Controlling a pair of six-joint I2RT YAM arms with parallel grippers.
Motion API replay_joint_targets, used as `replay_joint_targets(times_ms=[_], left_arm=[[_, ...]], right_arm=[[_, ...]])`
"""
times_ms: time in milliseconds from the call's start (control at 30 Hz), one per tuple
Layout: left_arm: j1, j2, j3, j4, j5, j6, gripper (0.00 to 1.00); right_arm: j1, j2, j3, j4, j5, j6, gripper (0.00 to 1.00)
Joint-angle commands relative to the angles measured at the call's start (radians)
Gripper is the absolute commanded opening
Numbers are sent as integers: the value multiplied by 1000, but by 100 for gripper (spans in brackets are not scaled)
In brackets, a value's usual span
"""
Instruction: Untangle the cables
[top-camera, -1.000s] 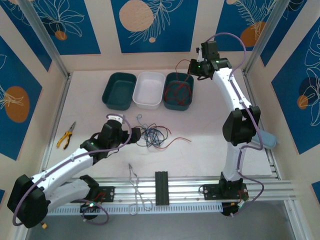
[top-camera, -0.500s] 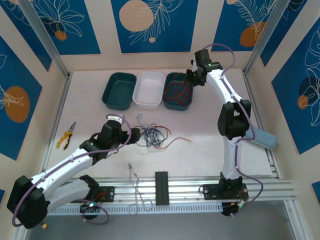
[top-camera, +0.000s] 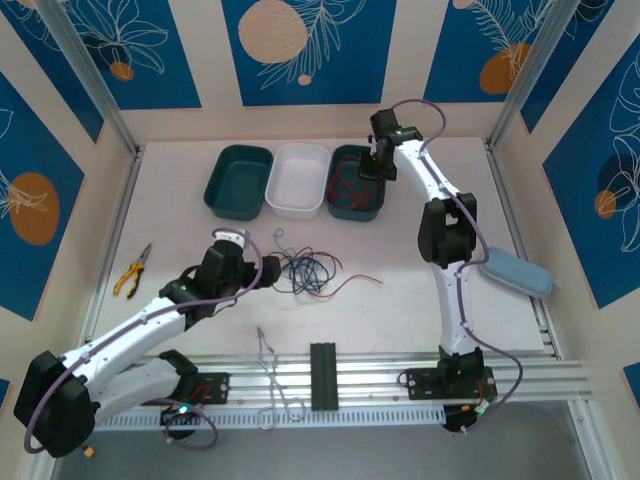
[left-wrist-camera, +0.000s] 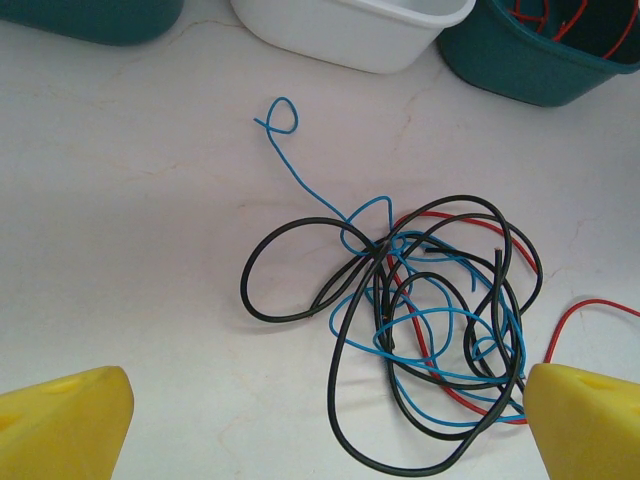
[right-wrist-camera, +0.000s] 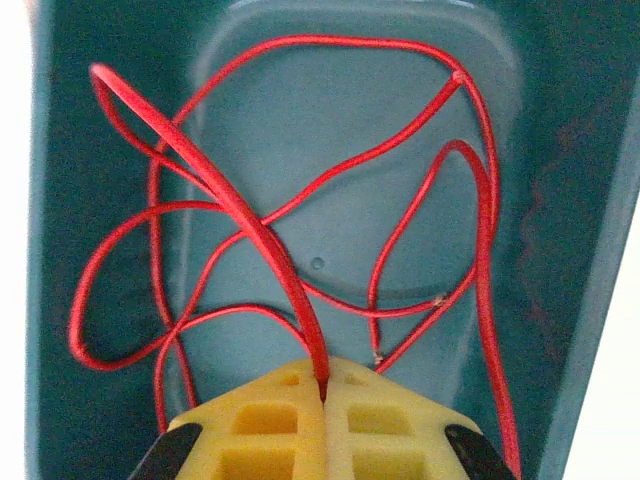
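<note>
Right hand (right-wrist-camera: 322, 400) is pinched shut on the red cable (right-wrist-camera: 250, 225), its loops lying in the teal tray (right-wrist-camera: 560, 250). Left hand (left-wrist-camera: 320, 430) hangs wide open, holding nothing, facing the black, blue and red tangle (left-wrist-camera: 420, 310) on the tabletop (left-wrist-camera: 130, 220). Danger: grabbing several strands together could cinch the knot tighter.

Cables (left-wrist-camera: 385, 250) glossy-sheathed — tray (right-wrist-camera: 330, 110) smooth plastic, table (left-wrist-camera: 130, 250) matt.

Open table (top-camera: 400, 250) right of the cables (top-camera: 305, 270) — trays (top-camera: 300, 148) behind, pliers (top-camera: 131, 272) far left.
</note>
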Motion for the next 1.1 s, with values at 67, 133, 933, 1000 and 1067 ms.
replay_joint_targets(times_ms=[67, 133, 933, 1000, 1067], left_arm=[[12, 2, -4, -10, -11, 14, 100], [12, 2, -7, -10, -12, 14, 100], [13, -10, -1, -9, 4, 2, 100], [12, -9, 0, -5, 2, 2, 100], [12, -7, -1, -6, 0, -2, 100]], right_arm=[[-9, 41, 57, -83, 34, 27, 0], [-14, 52, 67, -94, 38, 26, 0], [11, -147, 55, -119, 65, 11, 36], [21, -174, 42, -117, 74, 9, 37], [32, -209, 15, -108, 83, 10, 38]])
